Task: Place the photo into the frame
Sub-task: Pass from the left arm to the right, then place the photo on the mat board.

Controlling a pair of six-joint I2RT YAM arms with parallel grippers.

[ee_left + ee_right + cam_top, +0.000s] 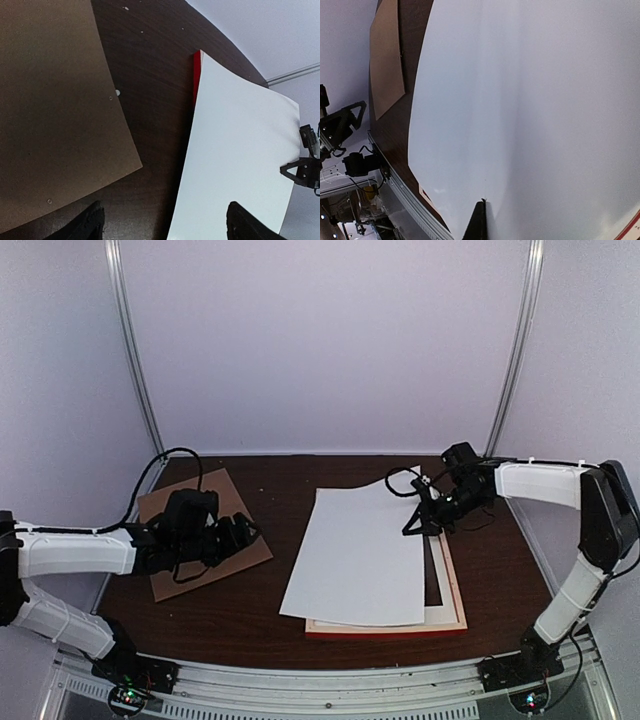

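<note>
The photo [360,555] lies face down, its plain white back up, slanted across the frame [385,631]. Only the frame's red front edge and right side show. My right gripper [412,525] is shut on the photo's far right edge and lifts that side slightly. In the right wrist view one dark fingertip [481,212] presses flat on the white sheet [530,100]. My left gripper [245,535] hovers open over the table, holding nothing. In the left wrist view its tips [164,212] straddle the photo's left edge [240,160], and the frame's red corner [197,75] shows beyond.
A brown backing board [200,530] lies at the left under my left arm, also seen in the left wrist view [50,110]. A white mat [446,575] with a dark window sits in the frame beneath the photo. The metal rail [330,685] runs along the near edge.
</note>
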